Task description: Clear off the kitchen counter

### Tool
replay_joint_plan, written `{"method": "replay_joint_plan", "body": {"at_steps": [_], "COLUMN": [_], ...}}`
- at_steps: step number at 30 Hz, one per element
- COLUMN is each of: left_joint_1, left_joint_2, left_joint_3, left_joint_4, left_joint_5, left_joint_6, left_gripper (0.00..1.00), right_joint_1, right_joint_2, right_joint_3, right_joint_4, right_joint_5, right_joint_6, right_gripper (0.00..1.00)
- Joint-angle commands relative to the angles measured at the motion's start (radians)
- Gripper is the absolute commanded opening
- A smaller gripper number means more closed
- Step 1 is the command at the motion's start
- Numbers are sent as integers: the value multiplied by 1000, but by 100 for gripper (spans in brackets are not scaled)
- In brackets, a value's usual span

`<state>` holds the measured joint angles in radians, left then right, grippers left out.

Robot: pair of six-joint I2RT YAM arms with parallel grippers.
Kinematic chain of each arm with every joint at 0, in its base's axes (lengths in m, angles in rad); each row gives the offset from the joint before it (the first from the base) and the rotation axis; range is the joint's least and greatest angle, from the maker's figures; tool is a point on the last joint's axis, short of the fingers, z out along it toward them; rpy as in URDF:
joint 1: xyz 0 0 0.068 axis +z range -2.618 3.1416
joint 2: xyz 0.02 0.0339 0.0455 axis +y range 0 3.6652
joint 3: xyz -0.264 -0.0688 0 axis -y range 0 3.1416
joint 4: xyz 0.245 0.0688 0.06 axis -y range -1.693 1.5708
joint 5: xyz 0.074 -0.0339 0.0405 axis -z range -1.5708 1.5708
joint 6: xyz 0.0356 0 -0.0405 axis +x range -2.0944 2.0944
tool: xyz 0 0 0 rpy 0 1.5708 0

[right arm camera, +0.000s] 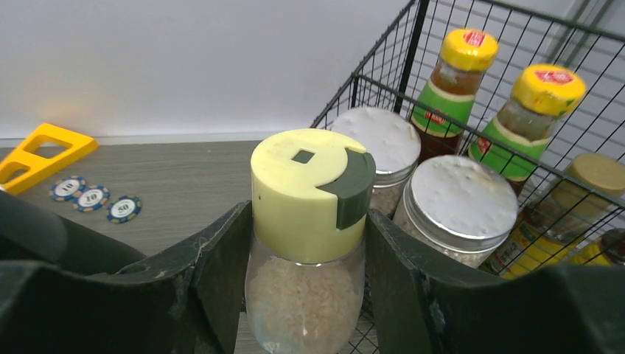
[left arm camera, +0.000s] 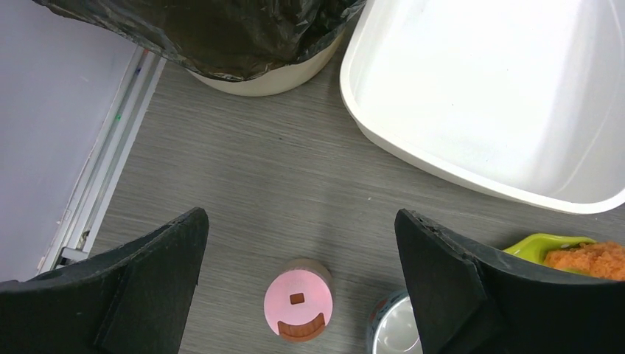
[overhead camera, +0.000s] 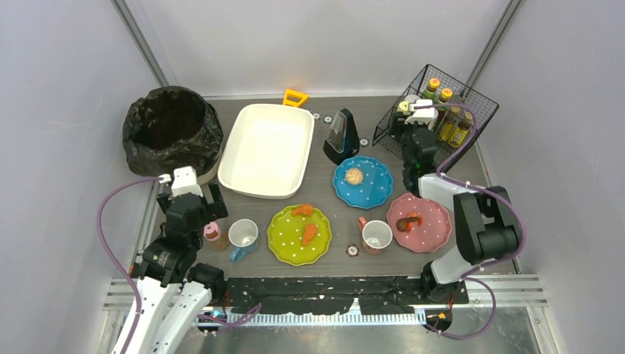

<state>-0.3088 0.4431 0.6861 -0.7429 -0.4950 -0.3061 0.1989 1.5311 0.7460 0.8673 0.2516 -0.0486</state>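
A: Where is the worktop lying, and how is it looking?

B: The worktop [overhead camera: 322, 184] is stretching out flat ahead of both arm bases, filling the middle of the top view. It is showing dark grey-brown wood grain and carrying a lot.

A: So the clearing is looking far from done?

B: I am judging it so. A green plate [overhead camera: 280, 251], a blue plate [overhead camera: 379, 195] and a pink plate [overhead camera: 435, 236] are sitting on it, each with food. A blue-handled mug [overhead camera: 243, 236] and a red-handled mug [overhead camera: 376, 236] are standing among them, and a black wedge-shaped object [overhead camera: 341, 136] is standing behind the blue plate. The white tub [overhead camera: 269, 147] is sitting empty, with the bag-lined bin [overhead camera: 206, 140] just beside it.

A: What are the arms doing?

B: The right end effector [right arm camera: 308, 221] is pinching a yellow-lidded shaker [right arm camera: 309, 184] at the left side of the wire basket [right arm camera: 413, 44], where bottles and jars are standing. I cannot tell whether the shaker is over the rim. The left end effector [left arm camera: 300, 221] is hovering, spread wide, above a pink-lidded shaker [left arm camera: 298, 306] standing on the worktop near the blue-handled mug.

A: And what is remaining?

B: As I am reading it, both shakers, the plates and mugs, plus the small chips [right arm camera: 92, 198] and yellow tool [right arm camera: 63, 136] at the back.
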Motion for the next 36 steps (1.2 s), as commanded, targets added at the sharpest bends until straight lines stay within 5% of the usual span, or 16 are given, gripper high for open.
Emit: {"method": "replay_joint_plan", "body": {"at_steps": [1,15,20,24,36], "left_joint_1": [5,5,5,5,5], "left_joint_2": [-15,-18,-22,-26,-39], "left_joint_3": [-11,-9,-9,-10,-12], "left_joint_4": [77,82,83,82,79], "left_joint_5": [-8,12,19,22,24], "left_joint_6": [14,21,23,24,28], "left_gripper": [99,99,99,99,99], "right_joint_1": [-9,-10,-11,-10,-10], "right_joint_2": [75,205,204,211,184], "right_joint_3": [44,-39,-36,-20,28], "right_joint_4": [201,410,403,385,236], "right_joint_5": [34,131,97,97,143], "right_joint_6": [12,86,101,105,182], "right_gripper": [6,26,51,61,64]}}
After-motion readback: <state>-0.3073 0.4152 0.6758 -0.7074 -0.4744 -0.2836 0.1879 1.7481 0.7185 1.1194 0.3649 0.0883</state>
